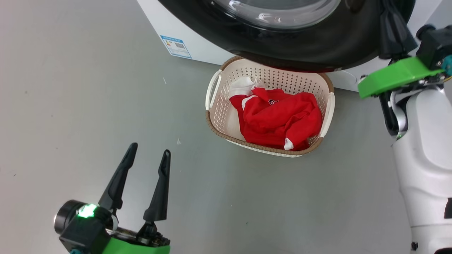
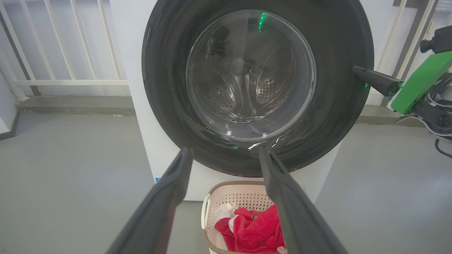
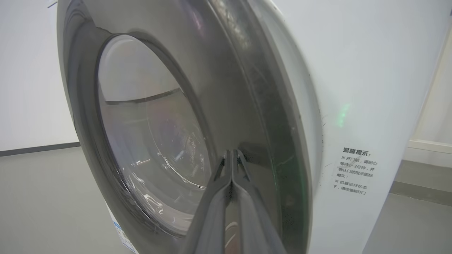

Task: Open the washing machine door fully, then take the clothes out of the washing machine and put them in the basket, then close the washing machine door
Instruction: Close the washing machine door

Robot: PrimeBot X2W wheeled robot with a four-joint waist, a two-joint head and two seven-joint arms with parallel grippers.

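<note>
Left claw (image 1: 150, 148): jaws wide, nothing between the fingers, hanging over the grey floor (image 1: 70, 88), well apart from the basket and to its left.

Right claw (image 3: 232, 152): fingers pressed together with nothing between them. The tips sit against the glossy black ring of the washing machine door (image 2: 169, 70), near the door's right-hand edge, where they meet their own reflection.

The door is at the front of the washing machine (image 1: 197, 46). Cannot tell if it is latched or stands partly open. The perforated steel drum (image 2: 247, 88) shows through the glass window.

The basket (image 1: 212, 127) stands on the floor just in front of the machine, directly below the door's lower edge. The clothes (image 1: 282, 116) lie bunched inside it: red fabric with white trim, and a white cloth piece (image 1: 242, 86) at the back left corner.

A blue label sticker (image 1: 175, 46) sits on the machine's base, left of the basket.
</note>
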